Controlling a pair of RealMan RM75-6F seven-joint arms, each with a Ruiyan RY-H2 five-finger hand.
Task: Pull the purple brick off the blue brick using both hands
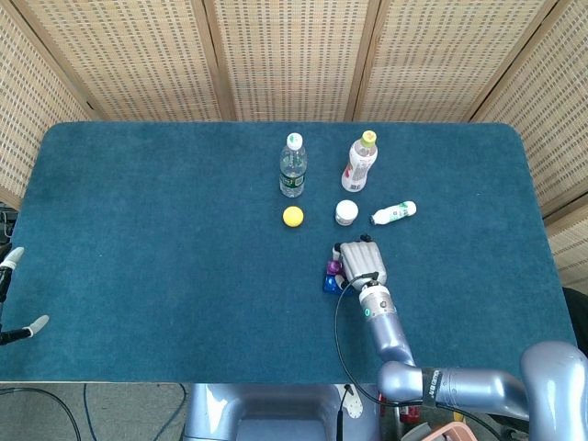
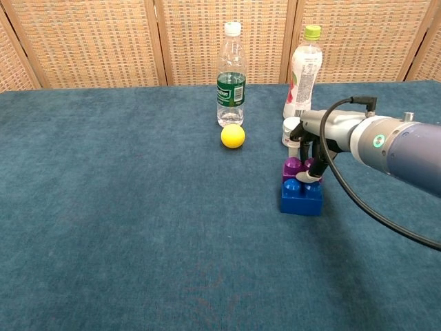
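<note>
The purple brick [image 2: 294, 167] sits pressed onto the back of the blue brick [image 2: 301, 196], right of the table's middle. My right hand [image 2: 315, 141] comes in from the right and grips the purple brick, thumb tip on its front face and fingers down behind it. In the head view the right hand [image 1: 362, 262] covers most of the purple brick [image 1: 333, 267]; the blue brick [image 1: 329, 284] shows at its left. Only spread fingertips of my left hand [image 1: 11, 292] show, holding nothing, at the far left edge off the table.
Behind the bricks stand a clear water bottle [image 2: 231, 76], a white bottle with a green cap [image 2: 303, 72], a small white jar [image 2: 289, 129] and a yellow ball [image 2: 233, 136]. A small bottle [image 1: 393, 213] lies on its side. The blue table cloth [image 1: 165, 257] spreads leftward.
</note>
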